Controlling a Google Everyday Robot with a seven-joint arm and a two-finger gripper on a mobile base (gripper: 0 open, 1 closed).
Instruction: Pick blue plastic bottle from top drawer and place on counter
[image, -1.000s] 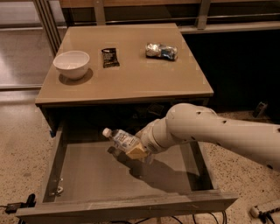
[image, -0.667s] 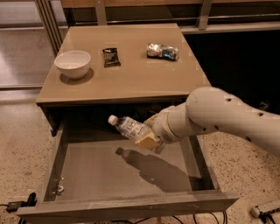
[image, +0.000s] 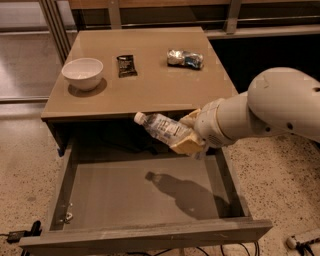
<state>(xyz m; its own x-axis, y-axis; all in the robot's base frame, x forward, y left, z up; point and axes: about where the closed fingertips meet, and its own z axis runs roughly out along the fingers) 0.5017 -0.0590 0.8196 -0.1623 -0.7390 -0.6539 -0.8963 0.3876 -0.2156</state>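
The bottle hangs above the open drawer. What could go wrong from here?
The gripper, over the top drawer, holds the blue plastic bottle by its bottom end, tilted; it may slip out. Its cap sits near the counter's front edge and could catch there while rising.

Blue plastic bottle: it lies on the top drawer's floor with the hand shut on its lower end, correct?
Not quite. The camera view shows the blue plastic bottle held tilted in the air above the top drawer, casting a shadow on its floor, cap near the counter front edge. The hand is indeed shut on its lower end.
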